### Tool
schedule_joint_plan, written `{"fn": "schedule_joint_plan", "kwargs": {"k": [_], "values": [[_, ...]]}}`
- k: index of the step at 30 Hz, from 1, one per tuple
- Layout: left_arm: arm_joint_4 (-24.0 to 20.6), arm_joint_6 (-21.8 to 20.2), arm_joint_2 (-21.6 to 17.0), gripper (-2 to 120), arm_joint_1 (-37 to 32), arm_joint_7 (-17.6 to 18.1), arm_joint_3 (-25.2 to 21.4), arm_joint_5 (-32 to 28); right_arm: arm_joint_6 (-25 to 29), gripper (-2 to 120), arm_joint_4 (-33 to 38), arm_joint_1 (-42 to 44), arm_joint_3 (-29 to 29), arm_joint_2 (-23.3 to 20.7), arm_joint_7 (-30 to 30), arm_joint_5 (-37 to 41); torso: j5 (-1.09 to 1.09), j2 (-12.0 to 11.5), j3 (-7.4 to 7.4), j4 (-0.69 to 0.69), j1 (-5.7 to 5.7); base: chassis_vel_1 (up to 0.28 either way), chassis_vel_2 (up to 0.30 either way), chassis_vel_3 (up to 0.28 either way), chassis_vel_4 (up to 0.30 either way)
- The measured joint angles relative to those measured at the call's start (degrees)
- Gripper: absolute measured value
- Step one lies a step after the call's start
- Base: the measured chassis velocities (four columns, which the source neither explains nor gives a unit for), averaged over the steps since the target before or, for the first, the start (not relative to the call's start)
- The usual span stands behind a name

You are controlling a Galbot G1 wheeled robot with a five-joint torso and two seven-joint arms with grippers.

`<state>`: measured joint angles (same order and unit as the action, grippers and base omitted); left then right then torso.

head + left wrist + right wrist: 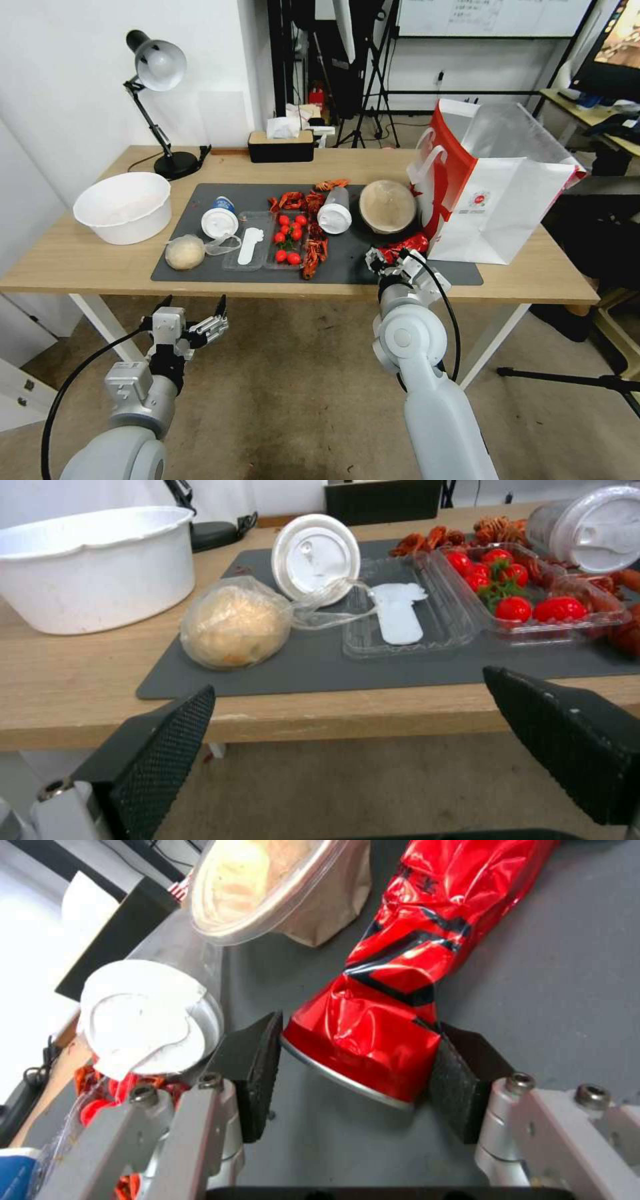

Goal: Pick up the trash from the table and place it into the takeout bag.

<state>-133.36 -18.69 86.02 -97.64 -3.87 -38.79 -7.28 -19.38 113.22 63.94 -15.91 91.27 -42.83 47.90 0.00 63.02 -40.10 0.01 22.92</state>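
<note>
The crushed red can [393, 990] is bracketed at its base by the right gripper [357, 1075], contact unclear; its far end is cut off. The left gripper [193, 320] is held open in front of the table [80, 267].

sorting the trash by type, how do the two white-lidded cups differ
The blue-white cup has an opaque printed wall; the clear cup has a see-through one. The blue-white cup lies at the mat's left, beside the bagged lump; the clear cup lies mid-mat, beside the bowl. Both lie tipped over, round white lids facing the robot.
</note>
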Motion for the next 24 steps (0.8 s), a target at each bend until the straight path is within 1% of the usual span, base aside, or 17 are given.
{"fn": "schedule_joint_plan", "kwargs": {"k": [5,7,8,11,12,14,16,17,19,20,21,24], "values": [[0.1,0.2,0.1,100,-0.1,0.0,0.0,0.1,-0.3,48,2.2,1.6,0.6,0.0,0.1,0.0,0.01,0.0,-0.01,-0.01,0.00,0.000,0.000,0.000,0.000],[0.1,0.2,0.1,100,-0.1,0.0,0.0,0.1,-0.8,48,4.5,2.8,1.3,-0.1,0.6,0.0,0.00,0.0,0.00,-0.01,0.00,0.000,0.000,0.000,0.000],[0.1,0.2,0.1,100,-0.1,0.0,0.0,0.1,-1.3,48,6.8,4.0,2.2,-0.2,1.2,0.0,0.01,0.0,0.00,-0.01,0.00,0.000,0.000,0.000,0.000],[0.1,0.2,0.1,100,-0.1,0.0,0.0,0.2,-1.4,48,7.6,4.4,2.5,-0.2,1.4,0.0,0.00,0.0,0.00,-0.01,0.00,0.000,0.000,0.000,0.000],[0.1,0.3,0.1,100,-0.2,0.0,0.0,0.2,-1.9,48,9.7,5.6,3.8,-0.5,2.2,0.0,0.00,0.0,0.00,-0.01,-0.01,0.000,0.000,0.000,0.000],[0.1,0.4,0.1,100,-0.2,0.0,0.0,0.2,-2.2,48,10.8,6.1,4.5,-0.7,2.8,0.0,0.00,0.0,0.00,0.00,-0.01,0.000,0.000,0.000,0.000],[0.1,0.4,0.1,100,-0.2,0.0,0.0,0.2,-2.6,48,13.9,7.2,6.3,-1.5,5.6,-0.6,0.00,0.0,0.00,-0.01,-0.01,0.000,0.000,0.000,0.000],[0.1,0.4,0.1,100,-0.2,0.0,0.0,0.2,-2.6,48,13.9,7.2,6.3,-1.5,5.6,-0.6,0.00,0.0,0.00,-0.01,-0.01,0.000,0.000,0.000,0.000],[0.1,0.5,0.1,100,-0.2,0.0,0.0,0.2,-2.6,48,15.5,7.4,7.0,-2.1,7.8,-1.2,0.00,0.0,0.00,-0.01,-0.01,0.000,0.000,0.000,0.000],[0.1,0.5,0.1,100,-0.3,0.0,0.0,0.2,-2.4,48,16.8,7.2,7.3,-2.7,10.0,-1.5,0.00,0.0,0.00,-0.01,-0.01,0.000,0.000,0.000,0.000],[0.1,0.5,0.1,100,-0.3,0.0,0.0,0.2,-2.4,48,16.8,7.2,7.3,-2.7,10.0,-1.5,0.00,0.0,0.00,-0.01,-0.01,0.000,0.000,0.000,0.000],[0.1,0.5,0.2,100,-0.3,0.0,0.0,0.3,-0.9,48,18.8,5.4,6.7,-4.7,15.1,-1.6,0.01,0.0,0.00,0.00,-0.01,0.000,0.000,0.000,0.000]]}}
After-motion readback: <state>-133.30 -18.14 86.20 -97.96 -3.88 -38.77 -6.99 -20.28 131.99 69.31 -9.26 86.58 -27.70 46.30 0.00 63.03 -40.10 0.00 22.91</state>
